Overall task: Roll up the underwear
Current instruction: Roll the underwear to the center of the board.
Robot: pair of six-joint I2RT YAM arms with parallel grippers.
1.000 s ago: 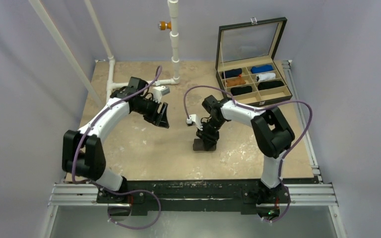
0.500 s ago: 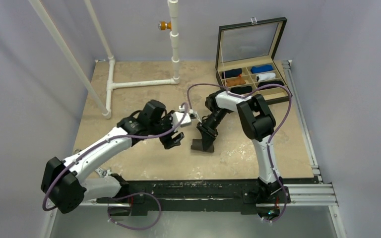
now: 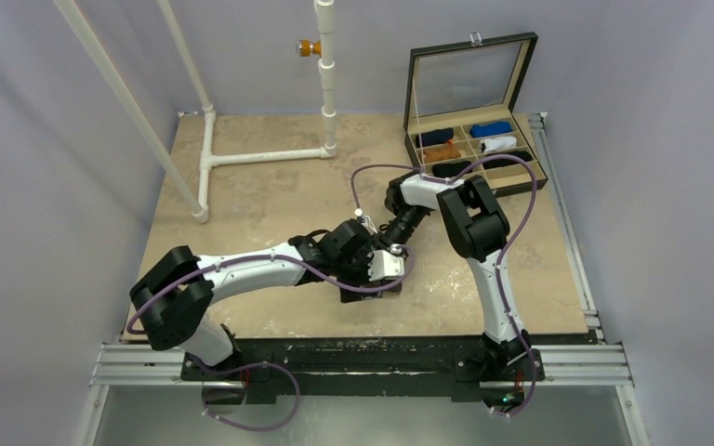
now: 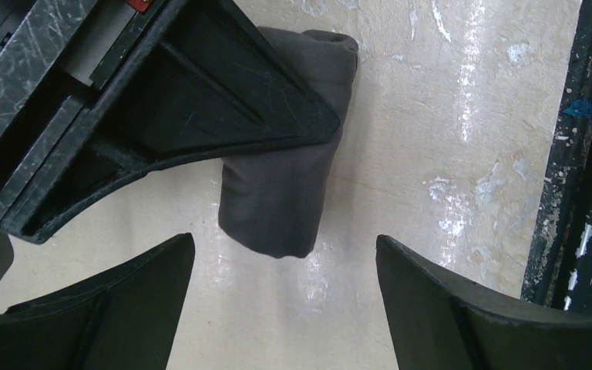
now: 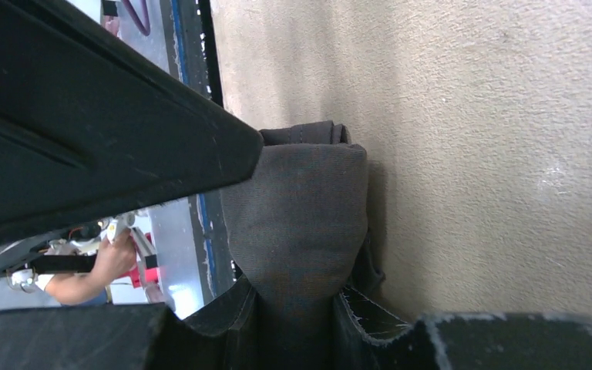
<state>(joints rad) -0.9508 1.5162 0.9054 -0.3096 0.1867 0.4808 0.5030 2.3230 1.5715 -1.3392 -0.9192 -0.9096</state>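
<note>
The underwear [image 4: 281,193] is a small dark grey rolled bundle lying on the tan table near its front edge. My right gripper [image 5: 297,308] is shut on one end of it [image 5: 301,216], the fabric pinched between its two fingers. My left gripper [image 4: 285,308] is open and hovers just over the free end of the bundle, with one finger [image 4: 123,308] on each side and not touching it. In the top view the left gripper [image 3: 376,277] and right gripper [image 3: 392,253] meet at the table's middle front and hide most of the bundle.
An open black case [image 3: 479,153] with navy, blue, orange, white and black rolls stands at the back right. A white pipe frame [image 3: 260,156] lies at the back left. The black front rail [image 4: 578,154] runs close by the bundle.
My left arm has swung from left of the table's centre to the middle front, ending over the bundle. My right gripper has stayed shut on the bundle, nearly in place.
</note>
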